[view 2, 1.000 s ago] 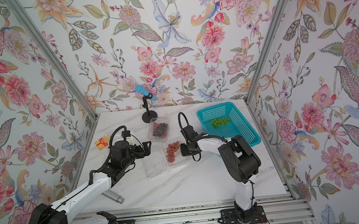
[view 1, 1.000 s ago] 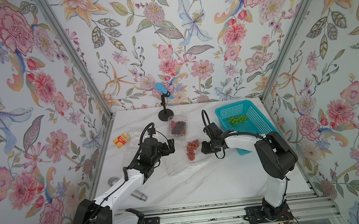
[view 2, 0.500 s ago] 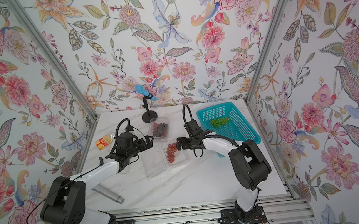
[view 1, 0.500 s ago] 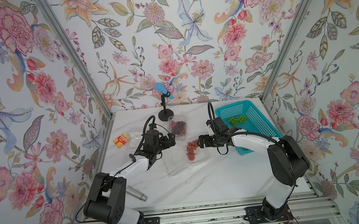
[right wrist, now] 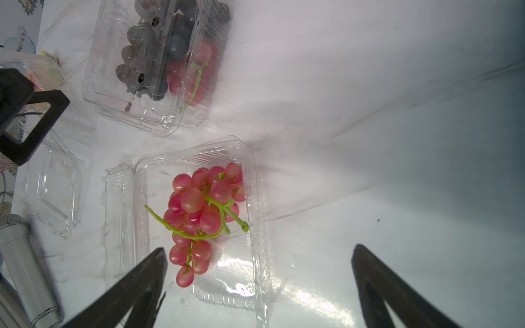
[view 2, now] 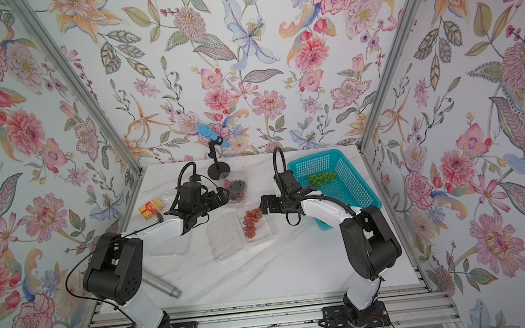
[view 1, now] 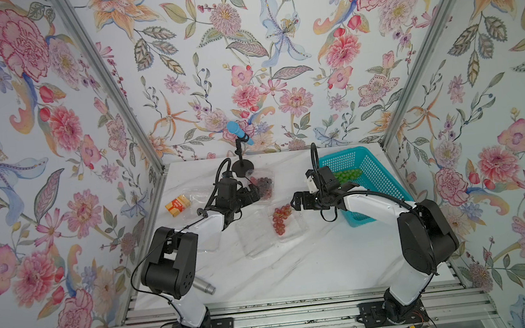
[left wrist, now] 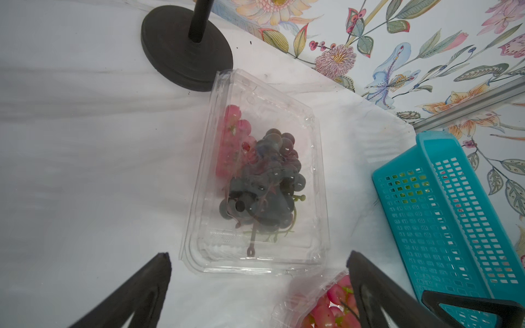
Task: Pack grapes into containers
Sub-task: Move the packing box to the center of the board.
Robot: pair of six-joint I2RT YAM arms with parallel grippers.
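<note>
Red-pink bunch (right wrist: pixel 203 215) lay inside the open middle clamshell (right wrist: pixel 235 281). Its lid (right wrist: pixel 119 215) was folded out on the table (view 1: pixel 298 267), and one green stem poked toward the hinge side. Dark bunch (left wrist: pixel 264 184), w/ a few pink berries, sat in the far clamshell (left wrist: pixel 264 93) by the mic stand (left wrist: pixel 184 48), lid apparently down. Green bunch (view 1: pixel 348 174) was in the teal basket (view 1: pixel 383 185), not boxed yet. Third clamshell (right wrist: pixel 56 193) lay open & empty near the left arm.

Right claw (right wrist: pixel 259 248) hung over the red box's right edge, jaws wide, holding nothing. Left claw (left wrist: pixel 258 253) hovered by the dark box, jaws also wide & empty.

Prob. step: shut the red box, or fetch the green. For the lid, thin plastic looks likely to skid. So one claw should pin the base rim while the other folds the lid over from its free edge, pressing corners till the tabs catch. Tuck that stem in first or it could jam the seam. Go light so berries aren't squashed.
</note>
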